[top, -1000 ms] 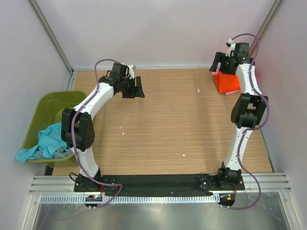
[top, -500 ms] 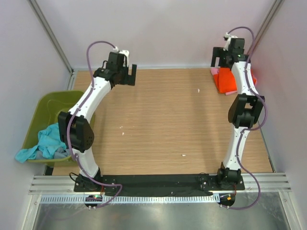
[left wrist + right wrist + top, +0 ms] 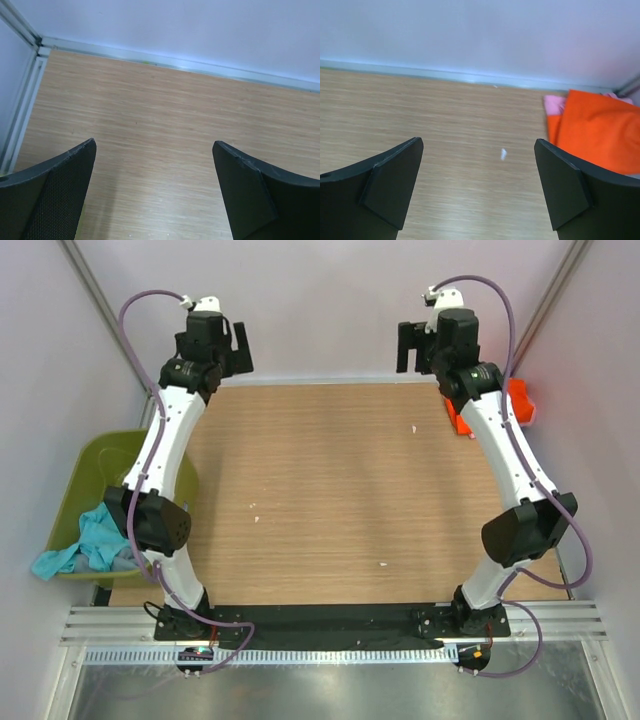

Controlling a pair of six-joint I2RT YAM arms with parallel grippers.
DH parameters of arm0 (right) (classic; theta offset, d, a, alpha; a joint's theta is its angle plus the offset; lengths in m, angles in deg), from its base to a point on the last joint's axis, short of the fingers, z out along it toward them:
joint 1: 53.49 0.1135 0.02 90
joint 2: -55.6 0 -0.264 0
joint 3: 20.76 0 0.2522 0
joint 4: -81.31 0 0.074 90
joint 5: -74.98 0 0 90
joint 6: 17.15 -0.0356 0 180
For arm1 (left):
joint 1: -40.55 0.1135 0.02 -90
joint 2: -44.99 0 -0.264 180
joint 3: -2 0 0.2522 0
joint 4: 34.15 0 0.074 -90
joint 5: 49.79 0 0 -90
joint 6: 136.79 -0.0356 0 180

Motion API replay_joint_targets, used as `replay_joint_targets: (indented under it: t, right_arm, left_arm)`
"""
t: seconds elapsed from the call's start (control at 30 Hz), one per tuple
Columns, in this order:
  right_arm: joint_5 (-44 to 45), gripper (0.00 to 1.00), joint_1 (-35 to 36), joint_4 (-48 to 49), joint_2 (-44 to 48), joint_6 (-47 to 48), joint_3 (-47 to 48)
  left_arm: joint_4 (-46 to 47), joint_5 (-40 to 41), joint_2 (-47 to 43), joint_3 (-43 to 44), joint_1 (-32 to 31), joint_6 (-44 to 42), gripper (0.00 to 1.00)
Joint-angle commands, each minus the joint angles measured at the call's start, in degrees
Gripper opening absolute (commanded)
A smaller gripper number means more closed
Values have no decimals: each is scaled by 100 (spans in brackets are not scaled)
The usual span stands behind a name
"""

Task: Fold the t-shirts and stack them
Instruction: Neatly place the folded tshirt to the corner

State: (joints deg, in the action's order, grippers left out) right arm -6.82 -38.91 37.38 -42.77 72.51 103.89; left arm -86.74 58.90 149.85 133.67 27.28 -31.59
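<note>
A folded bright orange t-shirt (image 3: 518, 400) lies at the table's far right corner, partly hidden behind my right arm. In the right wrist view it (image 3: 600, 130) lies on a pale pink t-shirt (image 3: 552, 104), whose edge shows at its left. A teal t-shirt (image 3: 97, 532) lies crumpled in the tub and hangs over its near rim. My left gripper (image 3: 238, 346) is open and empty, raised at the far left, over bare wood (image 3: 154, 145). My right gripper (image 3: 408, 346) is open and empty, raised left of the orange shirt (image 3: 477, 142).
An olive-green plastic tub (image 3: 108, 448) stands off the table's left edge. Small white scraps (image 3: 413, 428) lie on the wood, one below my right gripper (image 3: 503, 154). White walls close the far side and both sides. A metal rail runs along the near edge.
Both arms have risen and swung back toward the far wall. The right gripper moved left, off the orange shirt. The left gripper moved up and to the left.
</note>
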Motion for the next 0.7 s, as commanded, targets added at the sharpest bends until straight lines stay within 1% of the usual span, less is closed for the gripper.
replay_joint_targets:
  t: [0.0,0.03,0.07,0.1,0.13,0.17,0.2,0.23,0.27,0.33,0.37,0.4,0.43,0.47,0.53,0.57,0.6,0.67]
  right_arm:
    - [900,100,-201,196,-77,507,-516]
    - [858,100,-280,161,-217,822,-472]
    - [693,100,-420,-22,-322,834,-193]
    - [-110,100,-805,-172,-428,747,36]
    - [-709,100,-1087,-330,-586,363,299]
    - [-1263,100,-1307,-557,-831,142,763]
    - [-1626,100,-1388,-603,-964,44,915]
    - [-1769,100,-1667,-604,-1052,43,1021]
    - [-1605,100,-1696,-569,-1149,-184,1179]
    - [-1183,100,-1810,-551,-1517,-282,1355]
    - [-1129,100,-1871,-560,-1667,-335,1530]
    - [-989,100,-1942,-560,-1929,-344,1602]
    - [-988,100,-1942,-586,-2080,-370,1689]
    - [-936,100,-2012,-630,-2177,-484,1812]
    - [-1023,100,-2030,-560,-2283,-685,1683]
    - [-1267,100,-2030,-508,-2249,-887,1568]
    - [-1469,100,-2022,-498,-2222,-1133,1480]
    - [-1620,100,-1952,-498,-2082,-1354,1260]
  left_arm:
    - [-248,-366,-44,-162,1,220,100]
    - [-326,-480,-36,-206,1,185,100]
    - [-371,-577,-27,-215,1,168,100]
    - [-397,-665,-36,-233,1,150,100]
    - [-397,-918,-70,-259,1,132,100]
    - [-380,-1060,-97,-355,-17,132,100]
    - [-362,-1192,-115,-408,-26,132,100]
    - [-371,-1245,-141,-452,-61,132,100]
    - [-380,-1246,-150,-531,-96,106,100]
    - [-389,-1255,-167,-628,-175,18,100]
    - [-389,-1255,-159,-681,-184,-139,100]
    - [-371,-1255,-150,-768,-210,-253,96]
    - [-371,-1185,-133,-804,-228,-420,96]
    - [-336,-941,-141,-822,-289,-639,95]
    - [-249,-676,-202,-910,-368,-912,95]
    - [-187,-527,-264,-936,-438,-1036,96]
    - [-30,-107,-282,-962,-474,-1028,98]
    - [138,316,-317,-998,-579,-915,99]
